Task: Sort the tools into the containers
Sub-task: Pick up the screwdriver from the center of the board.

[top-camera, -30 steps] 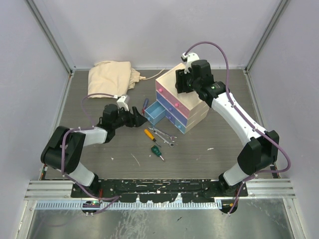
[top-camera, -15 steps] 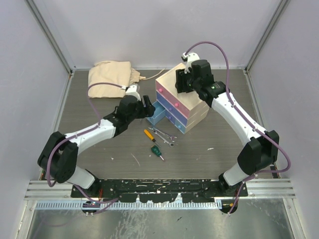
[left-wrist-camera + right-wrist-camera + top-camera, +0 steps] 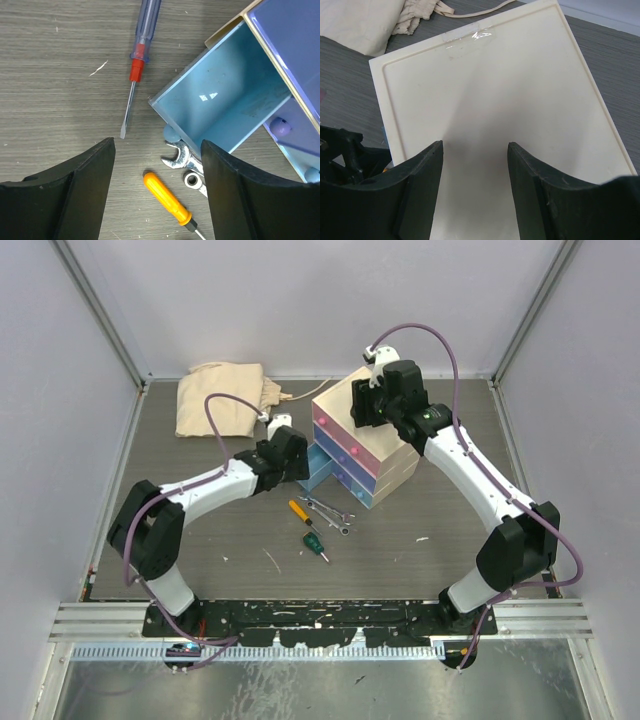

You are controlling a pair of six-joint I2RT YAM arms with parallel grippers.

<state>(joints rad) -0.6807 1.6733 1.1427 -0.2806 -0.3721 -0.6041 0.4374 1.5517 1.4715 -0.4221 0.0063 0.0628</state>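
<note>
The cream chest (image 3: 375, 445) stands at the back right with pink, blue and light-blue drawers. Its light-blue drawer (image 3: 225, 100) is pulled out and holds nothing. My left gripper (image 3: 292, 456) is open and empty, hovering by that drawer; in its wrist view (image 3: 157, 147) it is above the floor. Below it lie an orange-handled screwdriver (image 3: 165, 197), a silver spanner (image 3: 180, 157) and a blue-handled screwdriver with a red collar (image 3: 145, 30). A green-handled screwdriver (image 3: 315, 543) lies nearer. My right gripper (image 3: 475, 147) is open above the chest top (image 3: 495, 75). Pliers and adjustable wrench are not visible.
A beige cloth bag (image 3: 225, 395) lies at the back left. Walls and metal posts enclose the table on three sides. The spanners (image 3: 330, 512) and the orange screwdriver (image 3: 299, 510) lie close together in front of the chest.
My left gripper has turned, staying by the open light-blue drawer. The right arm and the tools have not moved.
</note>
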